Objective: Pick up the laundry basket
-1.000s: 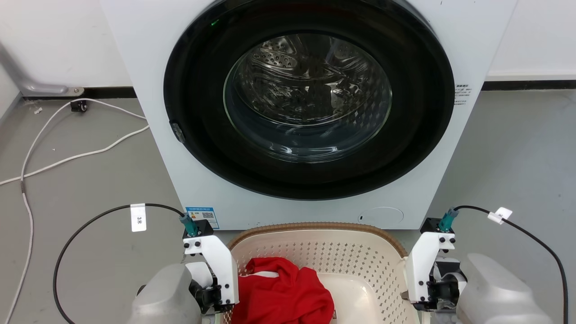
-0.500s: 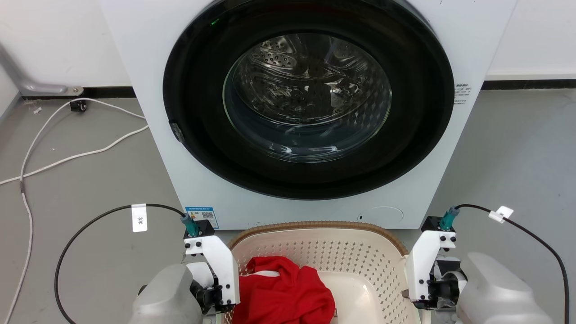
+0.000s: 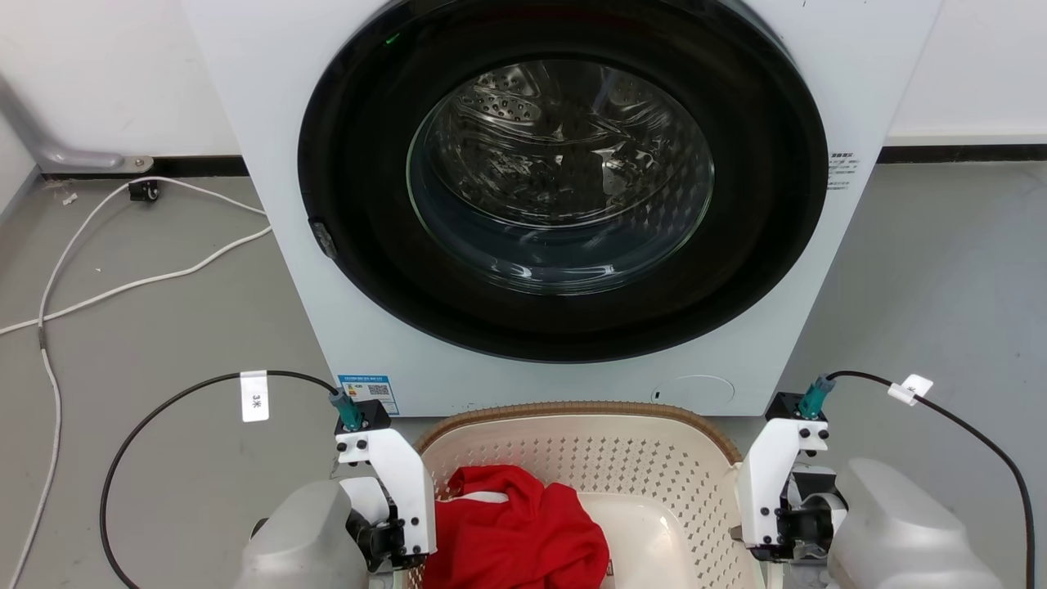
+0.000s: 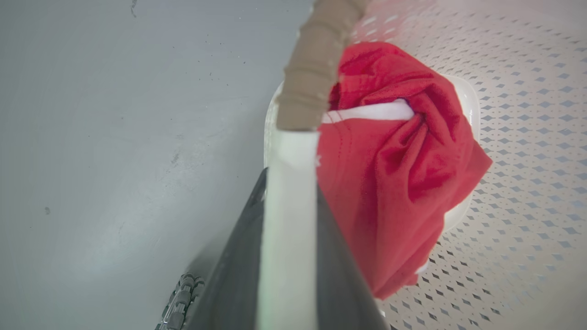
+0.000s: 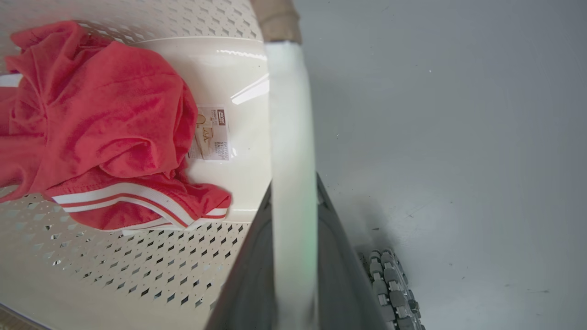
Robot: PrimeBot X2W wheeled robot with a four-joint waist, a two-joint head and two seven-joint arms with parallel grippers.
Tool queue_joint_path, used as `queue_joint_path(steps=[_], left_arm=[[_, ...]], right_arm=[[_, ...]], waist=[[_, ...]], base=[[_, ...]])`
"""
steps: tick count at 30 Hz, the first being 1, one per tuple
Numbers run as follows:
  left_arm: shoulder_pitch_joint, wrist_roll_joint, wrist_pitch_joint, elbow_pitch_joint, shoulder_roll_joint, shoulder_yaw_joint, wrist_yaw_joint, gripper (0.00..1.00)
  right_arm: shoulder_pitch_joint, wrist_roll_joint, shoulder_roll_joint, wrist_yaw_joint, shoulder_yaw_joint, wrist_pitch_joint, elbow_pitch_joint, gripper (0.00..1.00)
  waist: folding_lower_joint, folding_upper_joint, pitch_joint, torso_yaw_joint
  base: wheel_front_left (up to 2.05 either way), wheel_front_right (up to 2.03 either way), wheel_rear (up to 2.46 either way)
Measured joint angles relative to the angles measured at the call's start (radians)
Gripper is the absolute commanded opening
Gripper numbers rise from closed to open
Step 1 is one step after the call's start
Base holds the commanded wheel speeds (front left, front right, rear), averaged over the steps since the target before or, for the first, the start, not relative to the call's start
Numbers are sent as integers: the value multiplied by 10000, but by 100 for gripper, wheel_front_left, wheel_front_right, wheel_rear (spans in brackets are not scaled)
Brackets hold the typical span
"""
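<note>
White washer (image 3: 491, 384) fills the upper frame; at bottom centre, just before it, the perforated plastic basket (image 3: 572, 407) holds a red shirt (image 3: 515, 532) and looks light, stiff and slightly slick. Left gripper (image 4: 290, 183) and right gripper (image 5: 293, 183) each pinch a white side handle, the sensible hold.

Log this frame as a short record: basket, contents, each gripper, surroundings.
basket: laundry basket, cream with a brown rim, on the robot's side of the washing machine
contents: red garment with white stripes
left: left gripper shut on the basket's white side handle
right: right gripper shut on the opposite white handle
machine door: closed
lifted: cannot tell
</note>
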Motion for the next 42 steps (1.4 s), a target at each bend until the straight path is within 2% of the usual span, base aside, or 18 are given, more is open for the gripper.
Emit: queue_joint_path(steps=[42], left_arm=[[13, -355, -46, 2, 10, -349, 12, 0]], right_arm=[[47, -1097, 146, 0, -1093, 221, 6, 0]], waist=[[0, 0, -29, -3]], base=[[0, 0, 0]])
